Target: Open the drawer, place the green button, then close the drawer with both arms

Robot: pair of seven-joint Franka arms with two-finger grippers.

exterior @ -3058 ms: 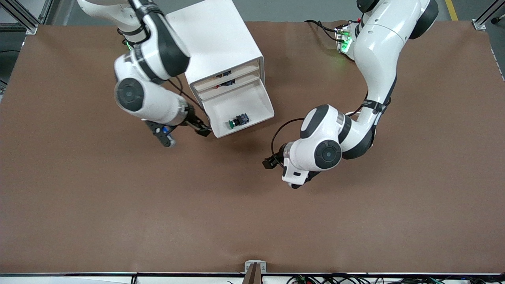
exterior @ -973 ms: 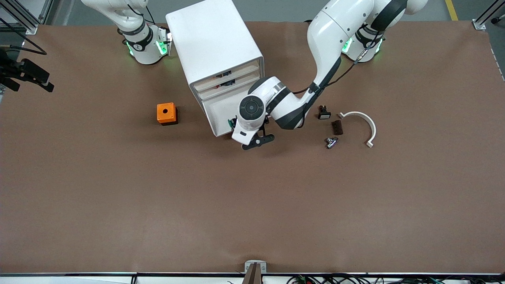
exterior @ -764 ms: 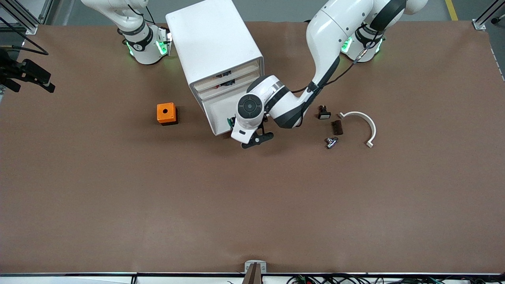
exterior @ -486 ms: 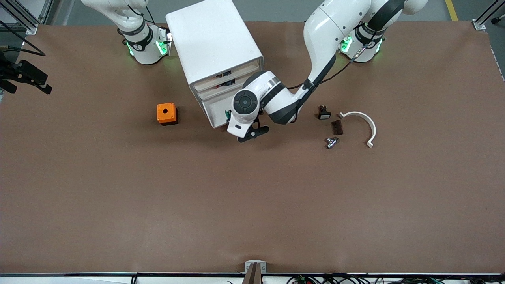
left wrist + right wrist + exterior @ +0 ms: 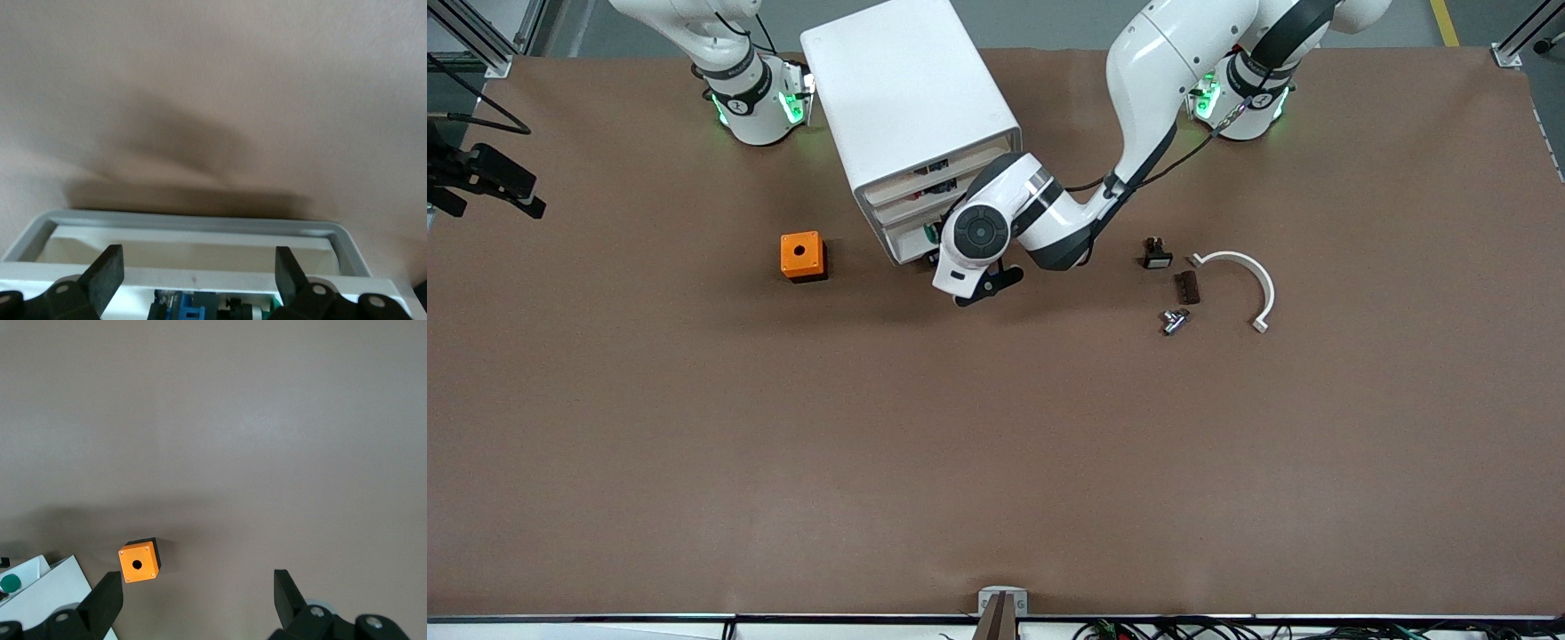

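white, flat-fronted third drawer [image 5: 908, 246] of the boxy white cabinet [image 5: 911, 107] stands only slightly out, upper centre of the front view. we see the small green-capped push button [image 5: 930, 233] lying in it, by its front wall. our left claw [image 5: 199, 272] is pressed against the drawer front with its fingers spread wide, gripping nothing. our right arm waits; its claw [image 5: 199, 599] hangs high over the right arm's end of the brown counter [image 5: 996, 427], fingers wide apart and empty. an orange box with a round hole [image 5: 801, 255] sits beside the cabinet.
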